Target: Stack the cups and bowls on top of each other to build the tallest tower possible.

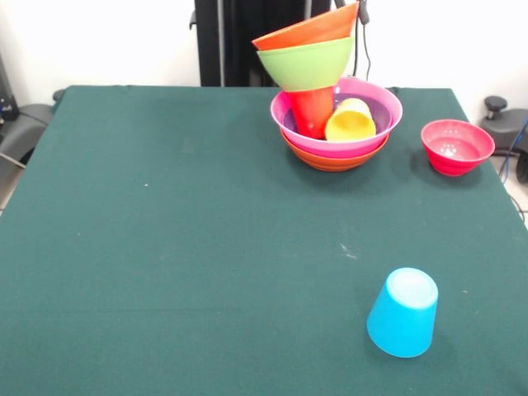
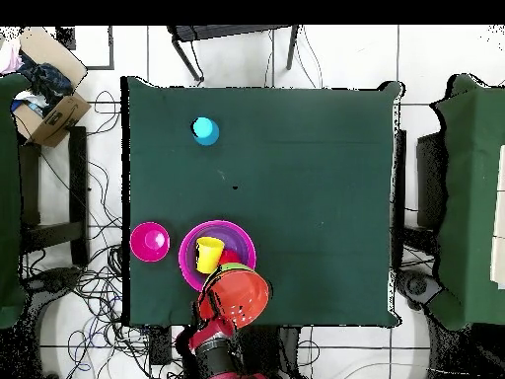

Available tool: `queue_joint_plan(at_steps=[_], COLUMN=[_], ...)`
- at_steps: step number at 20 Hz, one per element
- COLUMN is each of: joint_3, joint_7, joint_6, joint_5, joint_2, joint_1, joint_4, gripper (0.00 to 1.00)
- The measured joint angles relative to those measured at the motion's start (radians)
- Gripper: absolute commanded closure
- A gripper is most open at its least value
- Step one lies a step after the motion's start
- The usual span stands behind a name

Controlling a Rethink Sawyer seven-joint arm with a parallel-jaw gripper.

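The tower stands at the table's far right in the front view: an orange bowl (image 1: 334, 158) lowest, a magenta bowl (image 1: 338, 140) in it, a purple bowl (image 1: 381, 107) inside that. An upright red cup (image 1: 312, 111) stands in the purple bowl and a yellow cup (image 1: 351, 122) lies beside it. A lime green bowl (image 1: 305, 66) sits on the red cup, with a tilted orange bowl (image 1: 307, 29) on top. A dark part of my gripper (image 1: 361, 10) shows at that bowl's right rim. The light blue cup (image 1: 403, 312) stands upturned near the front. The small blue bowl is out of view.
A small crimson bowl (image 1: 456, 146) sits on the table right of the tower, also in the overhead view (image 2: 150, 241). The red arm (image 2: 212, 345) reaches over the table's edge above the top orange bowl (image 2: 237, 296). A cardboard box (image 2: 44, 99) lies off the table.
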Motion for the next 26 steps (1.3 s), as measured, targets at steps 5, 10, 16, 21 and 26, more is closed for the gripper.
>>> queue_joint_plan(at_steps=[5, 10, 16, 21, 26], joint_3=[0.003, 0.01, 0.021, 0.022, 0.027], joint_7=[0.0, 0.0, 0.008, 0.032, 0.074], joint_6=[0.015, 0.048, 0.129, 0.265, 0.447], joint_5=[-0.015, -0.033, -0.058, -0.101, -0.174], joint_2=[-0.031, -0.059, -0.112, -0.187, -0.277], joint_1=[-0.004, -0.009, -0.018, -0.019, -0.027], joint_4=[0.0, 0.0, 0.004, 0.007, 0.007], gripper=[0.0, 0.0, 0.0, 0.0, 0.0])
